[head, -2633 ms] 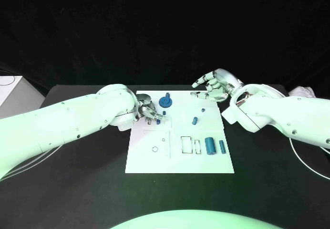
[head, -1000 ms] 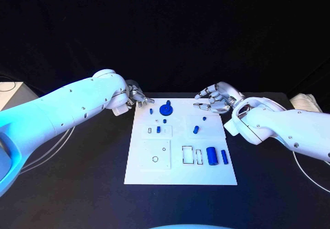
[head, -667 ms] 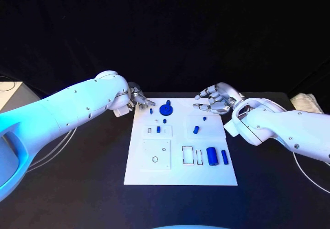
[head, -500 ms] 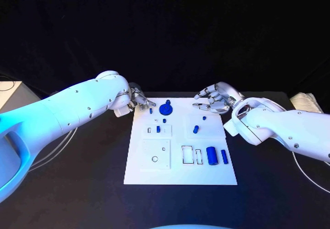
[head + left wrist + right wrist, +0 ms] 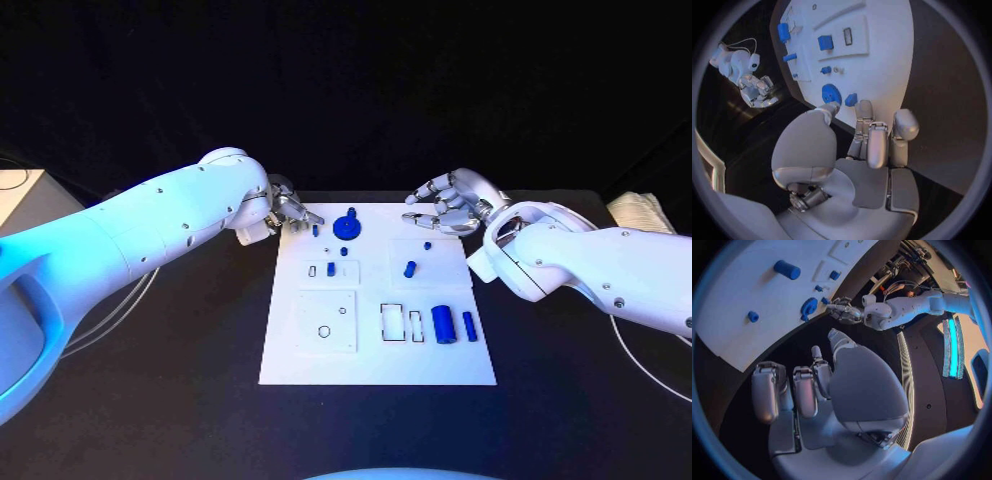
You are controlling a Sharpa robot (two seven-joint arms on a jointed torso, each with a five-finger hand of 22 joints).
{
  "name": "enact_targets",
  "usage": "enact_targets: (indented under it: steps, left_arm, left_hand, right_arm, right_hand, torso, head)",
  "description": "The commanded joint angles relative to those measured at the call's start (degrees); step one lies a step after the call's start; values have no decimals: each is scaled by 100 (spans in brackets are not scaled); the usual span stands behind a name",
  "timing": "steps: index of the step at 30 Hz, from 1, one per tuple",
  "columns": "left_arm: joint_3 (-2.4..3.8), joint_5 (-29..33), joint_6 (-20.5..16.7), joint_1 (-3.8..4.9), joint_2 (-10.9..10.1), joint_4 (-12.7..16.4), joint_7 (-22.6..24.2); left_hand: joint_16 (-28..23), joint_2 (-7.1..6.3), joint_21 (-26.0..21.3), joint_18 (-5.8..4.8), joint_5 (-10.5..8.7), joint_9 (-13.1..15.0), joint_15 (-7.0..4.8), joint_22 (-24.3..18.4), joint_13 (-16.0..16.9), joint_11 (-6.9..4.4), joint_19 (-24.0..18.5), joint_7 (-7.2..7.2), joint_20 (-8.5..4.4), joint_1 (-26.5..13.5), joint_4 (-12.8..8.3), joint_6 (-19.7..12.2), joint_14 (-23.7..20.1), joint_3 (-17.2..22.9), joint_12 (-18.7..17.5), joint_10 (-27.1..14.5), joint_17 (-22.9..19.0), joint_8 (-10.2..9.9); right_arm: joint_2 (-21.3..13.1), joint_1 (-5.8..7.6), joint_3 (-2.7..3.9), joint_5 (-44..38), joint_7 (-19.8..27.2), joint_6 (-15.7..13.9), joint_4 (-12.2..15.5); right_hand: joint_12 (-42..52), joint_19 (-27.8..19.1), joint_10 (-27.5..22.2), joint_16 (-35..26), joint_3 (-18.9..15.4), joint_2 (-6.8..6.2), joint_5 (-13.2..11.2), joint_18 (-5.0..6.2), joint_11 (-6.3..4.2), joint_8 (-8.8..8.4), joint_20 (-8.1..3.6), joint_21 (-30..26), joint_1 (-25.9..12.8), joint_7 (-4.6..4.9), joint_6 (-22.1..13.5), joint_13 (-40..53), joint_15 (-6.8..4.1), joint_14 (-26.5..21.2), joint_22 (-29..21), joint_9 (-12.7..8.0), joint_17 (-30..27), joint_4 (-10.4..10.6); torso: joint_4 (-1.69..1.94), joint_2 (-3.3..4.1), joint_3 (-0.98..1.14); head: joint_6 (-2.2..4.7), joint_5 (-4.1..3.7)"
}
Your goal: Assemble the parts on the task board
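Blue parts [image 5: 444,326] scattered on white task board [image 5: 378,366]

— Where does the flat white rectangular task board [image 5: 378,350] sit?
— Mid-table, on the black table [image 5: 173,380]. The round blue gear-like part [image 5: 346,228] stands at its far edge.
— And the near end?
— The thick blue cylinder [image 5: 444,325] lies right of centre, with the slim blue peg [image 5: 470,326] just right of it.

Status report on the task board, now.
Left hand empty at the task board's far left corner, right hand empty off its far right corner. Blue parts lying on the board, none held. Nothing in the way.
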Motion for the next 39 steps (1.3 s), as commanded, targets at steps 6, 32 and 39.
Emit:
enact_targets:
  steps: [6, 32, 39]
  left_arm:
    - [-29, 62, 153, -35, 65, -66, 61]
    - [-43, 574, -167, -60, 52, -51, 93]
    - [-43, 696, -192, -59, 31, -59, 115]
  left_hand:
    - [33, 84, 21, 58, -11, -28, 34, 21, -5, -3, 26, 5, 34, 76, -20, 61, 183, 10, 51, -49, 564, -24]
    - [58, 479, 52, 52, -16, 37, -39, 91, -67, -85, 49, -85, -6, 1053, -116, 66, 176, 517, 97, -89, 554, 164]
    - [61, 379, 59, 53, 2, 193, -27, 102, -154, -73, 24, -57, -17, 1454, -419, -120, 163, 1560, 62, -114, 529, 340]
  right_arm:
    - [9, 1, 3, -2, 72, -13, 14]
    - [29, 3, 3, -2, 33, 65, -12]
    - [28, 3, 3, -2, 15, 98, -17]
  right_hand:
    - [-26, 193, -49, -28, 39, -8, 29, 37, 1, 27, 20, -23, -68, 11, 0, 445, 13, 524, 975, -8, 1188, 4]
    - [-18, 192, -42, -27, 49, -1, 35, 38, 0, 31, 19, -28, -73, 10, 4, 451, 12, 524, 973, -9, 1191, 4]
    - [-17, 195, -41, -26, 57, 3, 41, 37, -1, 34, 18, -22, -79, 9, 9, 451, 12, 525, 977, -9, 1194, 4]
  torso:
    - [-10, 14, -2]
    - [0, -2, 2]
    - [7, 1, 0]
  head:
    - [-10, -17]
    - [-67, -14]
    - [-73, -14]
